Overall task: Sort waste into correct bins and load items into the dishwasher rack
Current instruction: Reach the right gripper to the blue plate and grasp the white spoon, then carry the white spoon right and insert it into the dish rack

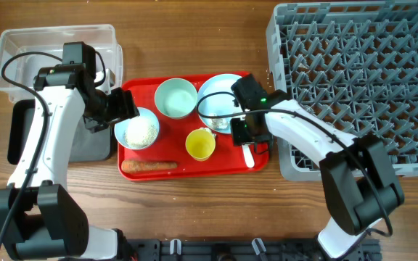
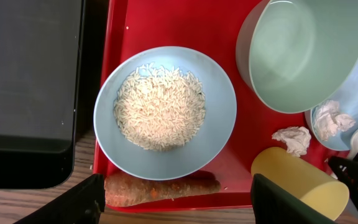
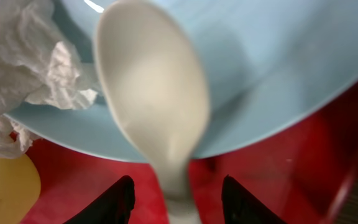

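Observation:
My right gripper (image 3: 178,202) is open low over the red tray, its fingers on either side of the white spoon's (image 3: 151,93) handle with a gap each side. The spoon's bowl rests on the pale-blue plate (image 3: 278,62) beside a crumpled tissue (image 3: 36,68). My left gripper (image 2: 179,208) hangs open above a blue bowl (image 2: 165,112) of rice (image 2: 159,106) and the orange-brown food stick (image 2: 163,186). An empty teal bowl (image 1: 175,98) and the yellow cup (image 1: 200,144) also stand on the tray. Another tissue scrap (image 2: 294,138) lies next to the cup.
The red tray (image 1: 223,168) sits mid-table. The grey dishwasher rack (image 1: 361,80) fills the right side. The clear tub (image 1: 20,51) stands at the back left, with the black tray (image 1: 17,138) in front of it, partly under my left arm.

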`<state>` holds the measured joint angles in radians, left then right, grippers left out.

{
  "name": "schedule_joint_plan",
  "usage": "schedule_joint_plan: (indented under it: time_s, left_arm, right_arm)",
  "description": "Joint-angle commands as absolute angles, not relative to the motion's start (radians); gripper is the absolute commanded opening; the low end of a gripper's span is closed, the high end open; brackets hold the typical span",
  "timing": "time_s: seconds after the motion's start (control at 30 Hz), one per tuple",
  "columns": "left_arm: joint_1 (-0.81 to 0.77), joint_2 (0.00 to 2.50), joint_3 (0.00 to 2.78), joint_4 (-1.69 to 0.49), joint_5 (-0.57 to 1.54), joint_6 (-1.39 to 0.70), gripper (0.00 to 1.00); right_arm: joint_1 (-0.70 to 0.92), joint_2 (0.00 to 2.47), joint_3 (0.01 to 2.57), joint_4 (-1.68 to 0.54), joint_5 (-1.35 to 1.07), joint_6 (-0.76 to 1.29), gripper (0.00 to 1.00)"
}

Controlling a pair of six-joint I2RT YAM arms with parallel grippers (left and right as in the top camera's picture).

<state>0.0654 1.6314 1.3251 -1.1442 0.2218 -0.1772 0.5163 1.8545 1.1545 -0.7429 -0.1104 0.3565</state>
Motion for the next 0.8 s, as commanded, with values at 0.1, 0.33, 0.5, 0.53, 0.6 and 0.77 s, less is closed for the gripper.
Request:
schedule_joint_plan:
  time_s: [0.1, 0.33, 0.5, 0.53, 0.6, 0.77]
  left_arm:
    - [0.063, 1.618, 1.326, -1.141, 0.212, -0.172, 0.75]
    - [0.063, 1.618, 1.326, -1.141, 0.212, -0.172, 0.75]
    - [0.063, 1.618, 1.326, -1.141, 0.212, -0.172, 0.75]
    - [0.063, 1.618, 1.326, -1.142, 0.212, -0.172, 0.75]
    - [0.063, 1.618, 1.326, -1.142, 0.212, -0.172, 0.75]
    - [0.063, 1.618, 1.326, -1.142, 0.212, -0.172, 0.75]
  right_arm:
    - [0.533, 1.900, 1.170, -0.738, -0.081, 0.378, 0.41]
    - [0.533, 1.900, 1.170, -0.738, -0.067, 0.395, 0.26]
    - [0.533, 1.891, 1.172, -0.744, -0.067, 0.395, 0.10]
    - [0.533, 1.884, 1.172, -0.744, -0.067, 0.395, 0.08]
    - [0.532, 1.869, 1.172, -0.744, -0.067, 0.395, 0.05]
    - [0.522, 1.796, 1.172, -0.755, -0.060, 0.393, 0.04]
